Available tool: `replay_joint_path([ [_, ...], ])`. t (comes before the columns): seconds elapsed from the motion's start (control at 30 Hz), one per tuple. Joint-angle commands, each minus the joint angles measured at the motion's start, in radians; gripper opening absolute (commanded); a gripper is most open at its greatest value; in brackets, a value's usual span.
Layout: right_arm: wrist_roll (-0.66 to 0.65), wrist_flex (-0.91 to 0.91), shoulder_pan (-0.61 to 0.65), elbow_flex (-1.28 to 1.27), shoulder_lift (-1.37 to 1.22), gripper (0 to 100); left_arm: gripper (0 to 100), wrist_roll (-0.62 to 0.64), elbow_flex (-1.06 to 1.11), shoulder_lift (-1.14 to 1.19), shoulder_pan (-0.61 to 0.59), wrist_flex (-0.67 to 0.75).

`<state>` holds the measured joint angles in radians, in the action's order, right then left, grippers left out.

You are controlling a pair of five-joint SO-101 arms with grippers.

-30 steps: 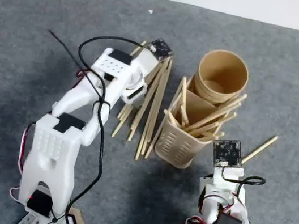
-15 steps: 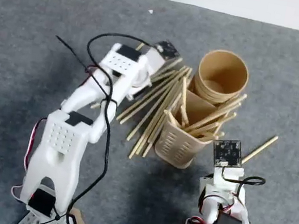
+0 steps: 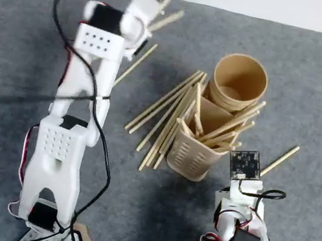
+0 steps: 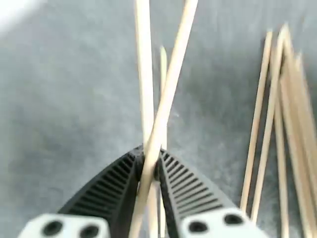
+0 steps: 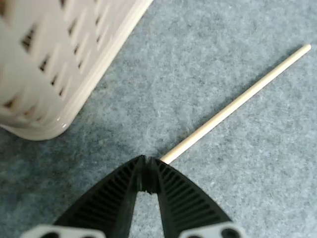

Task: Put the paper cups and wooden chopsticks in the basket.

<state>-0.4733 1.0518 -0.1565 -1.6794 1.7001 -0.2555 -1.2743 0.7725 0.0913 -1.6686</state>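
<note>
Two crossed chopsticks (image 4: 171, 89) were clamped between the fingers of the left gripper (image 4: 148, 153), running out well past the fingertips, and the arm was stretched to the far edge of the grey carpet (image 3: 317, 72). A third chopstick (image 4: 163, 74) showed just behind the held pair, ahead of the fingertips; whether it rested on the carpet could not be told. A loose pile of chopsticks (image 3: 164, 118) lay flat on the carpet, well off to one side of those fingers and beside the left side of the basket (image 3: 194, 160). More sticks stood slanted inside the basket, and the paper cups (image 3: 239, 78), nested one in another, sat in its far end. The right gripper (image 5: 147, 161) hung low over the carpet with its fingers pressed together on nothing. One end of a lone chopstick (image 5: 233, 106) lay just beside its fingertips, the stick running away from them, while the basket's slotted wall stood near, off to the other side.
</note>
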Motion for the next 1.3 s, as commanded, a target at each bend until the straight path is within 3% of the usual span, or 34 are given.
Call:
replay_joint_path([
  [0.0,-0.005,0.007,0.007,-0.145,0.008,1.5,0,0.068,-0.395,-0.016,0.031,-0.104],
  [0.2,-0.005,0.007,0.007,-0.145,0.008,1.5,0,0.155,-0.378,-0.140,0.159,-0.100],
  [0.57,-0.005,0.007,0.007,-0.145,0.008,1.5,0,0.313,-0.357,-0.320,0.530,-0.101],
  [0.77,-0.005,0.007,0.007,-0.145,0.008,1.5,0,0.322,-0.375,-0.367,0.664,-0.101],
  [1.13,-0.005,0.007,0.007,-0.145,0.008,1.5,1,0.322,-0.387,-0.367,0.697,-0.101],
  [1.27,-0.005,0.007,0.007,-0.145,0.008,1.5,8,0.322,-0.381,-0.364,0.696,-0.100],
])
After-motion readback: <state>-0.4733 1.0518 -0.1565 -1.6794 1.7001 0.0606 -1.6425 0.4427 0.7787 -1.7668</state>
